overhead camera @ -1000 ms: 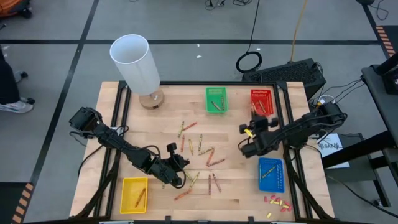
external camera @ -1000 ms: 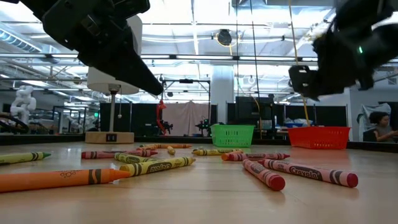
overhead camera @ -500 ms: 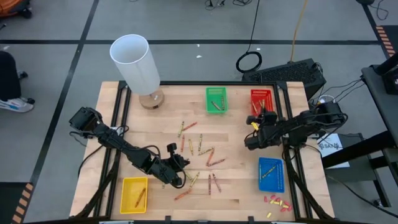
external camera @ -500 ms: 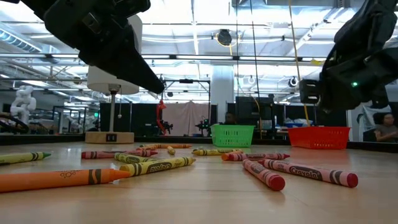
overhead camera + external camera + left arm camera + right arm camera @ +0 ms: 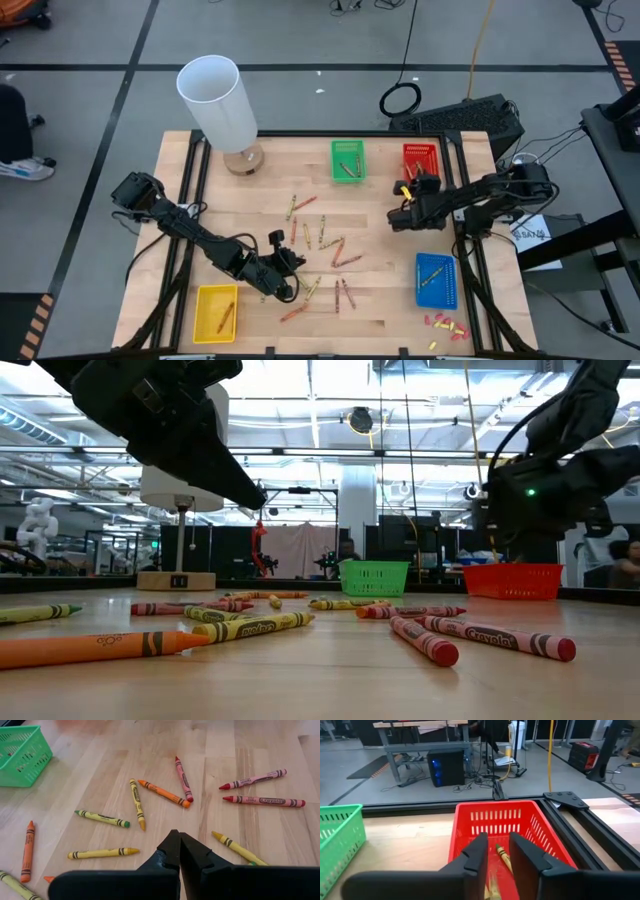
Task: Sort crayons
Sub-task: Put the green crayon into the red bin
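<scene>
Robotics lab: grey taped concrete floor (image 5: pixel 300 40), black computer tower (image 5: pixel 446 767) under a workbench, loose cables, more rigs behind wooden tabletop (image 5: pixel 280 170).

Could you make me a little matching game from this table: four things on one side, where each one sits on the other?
Things:
1. green basket
2. yellow basket
3. blue basket
4. white lamp

Places, seen from above:
A. front left part of the table
B. back left corner of the table
C. back edge, beside the red basket
D. front right part of the table

Pairs: 1-C, 2-A, 3-D, 4-B
</scene>
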Controlling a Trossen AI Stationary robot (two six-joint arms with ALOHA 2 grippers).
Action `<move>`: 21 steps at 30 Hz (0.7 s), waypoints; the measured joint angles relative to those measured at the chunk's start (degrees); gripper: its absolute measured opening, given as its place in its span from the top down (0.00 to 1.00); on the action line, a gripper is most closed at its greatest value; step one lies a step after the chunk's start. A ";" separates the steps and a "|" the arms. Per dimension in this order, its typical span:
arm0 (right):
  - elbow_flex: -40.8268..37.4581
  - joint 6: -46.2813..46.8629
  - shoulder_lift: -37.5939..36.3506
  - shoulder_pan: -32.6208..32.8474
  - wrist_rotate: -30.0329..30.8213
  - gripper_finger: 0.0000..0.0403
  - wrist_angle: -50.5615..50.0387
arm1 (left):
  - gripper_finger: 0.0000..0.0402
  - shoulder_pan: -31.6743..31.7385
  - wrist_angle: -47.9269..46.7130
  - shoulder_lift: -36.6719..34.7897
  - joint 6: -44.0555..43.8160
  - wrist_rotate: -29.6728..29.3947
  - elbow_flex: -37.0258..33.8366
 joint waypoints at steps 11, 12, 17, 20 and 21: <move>2.46 -3.42 -2.04 5.93 2.90 0.71 0.67 | 0.98 0.00 -0.53 0.00 0.09 0.00 -0.02; 3.32 -5.05 -2.67 7.42 3.85 0.71 0.10 | 0.98 0.00 -0.72 0.00 0.09 0.00 -0.02; 9.10 -15.91 -7.05 13.39 4.19 0.71 -1.39 | 0.98 0.00 -1.38 0.01 0.00 0.00 -0.04; 10.77 -20.95 -9.08 14.67 -0.82 0.72 -0.92 | 0.98 0.00 -1.36 0.02 -0.02 0.00 -0.04; 10.82 -21.16 -9.38 14.67 -2.97 0.72 -0.76 | 0.98 0.00 -1.36 0.02 -0.02 0.00 -0.04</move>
